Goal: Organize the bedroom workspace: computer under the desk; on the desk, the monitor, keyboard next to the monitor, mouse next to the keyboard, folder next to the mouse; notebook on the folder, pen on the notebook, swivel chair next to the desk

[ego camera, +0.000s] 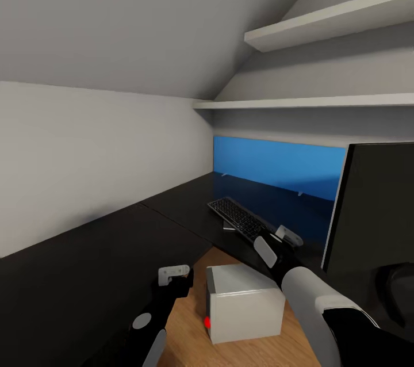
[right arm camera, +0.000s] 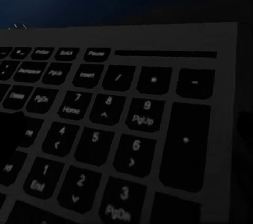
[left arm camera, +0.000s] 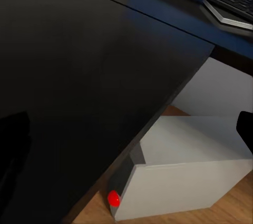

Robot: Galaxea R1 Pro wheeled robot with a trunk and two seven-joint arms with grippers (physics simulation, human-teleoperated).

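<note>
Head view: keyboard lying on black surface before blue panel, monitor standing at right. Right gripper hovering at keyboard's near end, fingers spread. Computer sitting on wooden floor, partly under surface edge. Left gripper hanging beside computer; spread or pressed together, cannot tell.
Left wrist view: showing computer's red light under surface overhang.
Right wrist view: showing numpad keys close up.

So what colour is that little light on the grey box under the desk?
Red. The light on the computer shows best in the left wrist view.
</note>
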